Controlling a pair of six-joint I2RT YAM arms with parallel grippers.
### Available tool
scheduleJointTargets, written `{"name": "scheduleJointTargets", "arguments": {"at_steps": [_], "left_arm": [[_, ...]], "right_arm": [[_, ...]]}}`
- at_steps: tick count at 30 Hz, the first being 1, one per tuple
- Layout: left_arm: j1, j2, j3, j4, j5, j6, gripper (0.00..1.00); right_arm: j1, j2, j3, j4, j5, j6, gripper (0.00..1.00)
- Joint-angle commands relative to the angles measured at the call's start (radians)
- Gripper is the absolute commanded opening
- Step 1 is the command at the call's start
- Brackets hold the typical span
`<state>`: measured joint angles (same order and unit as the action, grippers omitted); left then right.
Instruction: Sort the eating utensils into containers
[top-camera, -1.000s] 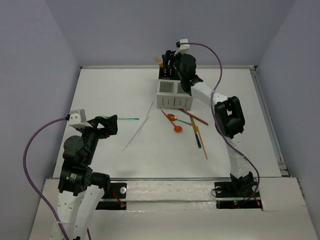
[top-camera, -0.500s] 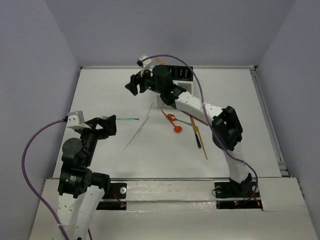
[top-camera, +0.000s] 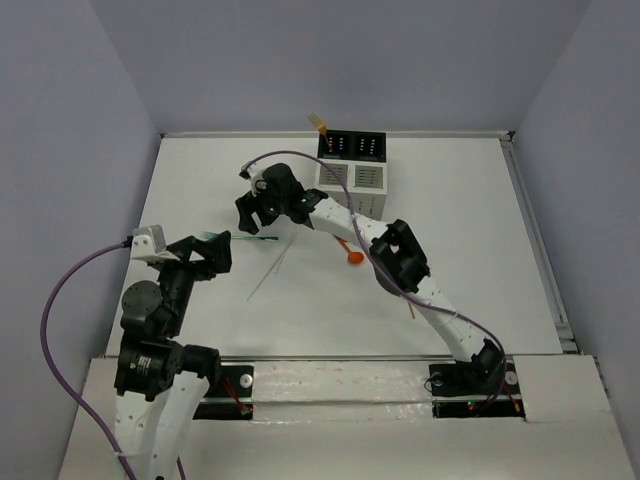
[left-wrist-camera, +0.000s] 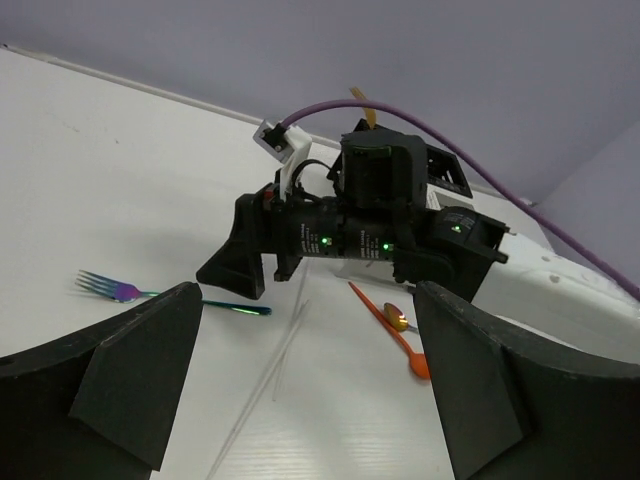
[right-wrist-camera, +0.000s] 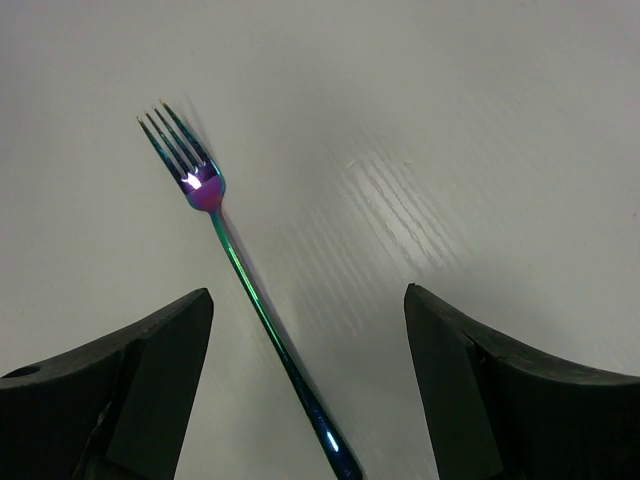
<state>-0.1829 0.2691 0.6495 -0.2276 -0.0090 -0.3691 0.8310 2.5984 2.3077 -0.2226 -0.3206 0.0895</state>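
An iridescent fork (right-wrist-camera: 229, 260) lies flat on the white table, tines pointing left; it also shows in the top view (top-camera: 258, 238) and the left wrist view (left-wrist-camera: 150, 293). My right gripper (top-camera: 256, 211) hovers over the fork, open and empty, with the handle between its fingers (right-wrist-camera: 120, 390). My left gripper (top-camera: 212, 247) is open and empty, just left of the fork. Two white sticks (top-camera: 274, 263) lie beside it. An orange spoon (top-camera: 355, 256) lies mid-table. The caddy (top-camera: 352, 165) stands at the back with a gold utensil (top-camera: 318, 123) sticking out of it.
The right arm (top-camera: 345, 222) stretches from the right base across the middle of the table and hides most of the utensils lying there. A wooden stick end (top-camera: 411, 309) shows under it. A shiny spoon (left-wrist-camera: 397, 319) lies by the orange one.
My right arm has swung from the caddy at the back leftward and down to over the iridescent fork. The left arm has hardly moved.
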Motion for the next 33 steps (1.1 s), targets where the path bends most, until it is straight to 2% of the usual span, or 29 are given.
{"name": "scheduleJointTargets", "arguments": {"at_steps": [1,5,14,20,26,27,33], "left_arm": [[-0.004,-0.024,0.016,0.051,0.003,-0.004,0.99],[-0.004,-0.027,0.016,0.053,0.003,-0.005,0.99],[-0.013,-0.039,0.016,0.051,0.003,-0.004,0.99],[-0.013,-0.048,0.016,0.05,0.003,-0.004,0.99],[-0.013,-0.054,0.016,0.05,0.003,-0.005,0.99],[-0.013,-0.054,0.016,0.05,0.004,-0.005,0.99],[-0.013,-0.054,0.015,0.051,0.004,-0.005,0.99]], "right_arm": [[0.026,0.101,0.166,-0.106,0.025,-0.019,0.84],[0.039,0.137,0.199,-0.092,0.02,-0.005,0.84],[0.097,0.157,0.139,-0.067,0.078,-0.027,0.79],[0.137,0.158,0.093,-0.093,0.223,-0.138,0.69],[0.184,0.175,0.072,-0.124,0.373,-0.227,0.48],[0.194,0.173,0.073,-0.127,0.406,-0.244,0.4],[0.194,0.16,0.062,-0.153,0.425,-0.26,0.25]]}}
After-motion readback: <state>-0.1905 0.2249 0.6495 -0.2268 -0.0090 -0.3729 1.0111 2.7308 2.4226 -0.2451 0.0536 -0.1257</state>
